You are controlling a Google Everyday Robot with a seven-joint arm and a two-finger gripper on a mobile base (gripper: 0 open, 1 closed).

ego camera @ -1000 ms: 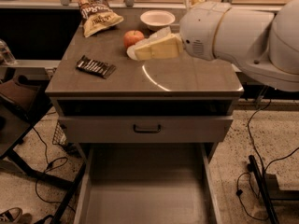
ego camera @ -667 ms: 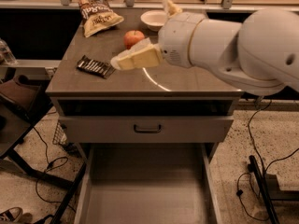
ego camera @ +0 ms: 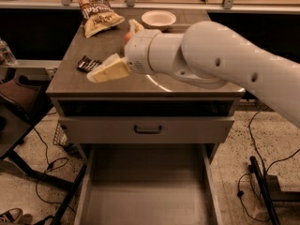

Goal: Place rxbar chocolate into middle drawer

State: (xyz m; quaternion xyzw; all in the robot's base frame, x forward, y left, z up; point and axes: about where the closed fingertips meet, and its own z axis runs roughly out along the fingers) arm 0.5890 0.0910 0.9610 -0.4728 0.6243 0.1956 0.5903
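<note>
Over the last second the arm has swung left across the tabletop (ego camera: 68, 81). Its pincer (ego camera: 97, 75) has gone from the middle, near the apple (ego camera: 127, 35), to the left side. It now points at the rxbar chocolate (ego camera: 86, 63), its tip overlapping the bar in view, though whether it is touching the bar is hard to judge. The pincer is spread wide, and it holds nothing visible. The bar lies flat near the left edge of the tabletop and seems unmoved. The chip bag (ego camera: 98, 18) and bowl (ego camera: 158, 18) sit farther back. The middle drawer (ego camera: 145, 196) stands pulled out below, its floor bare. The approach is still under way; the grasp and the carry down to the drawer are yet to come.
</note>
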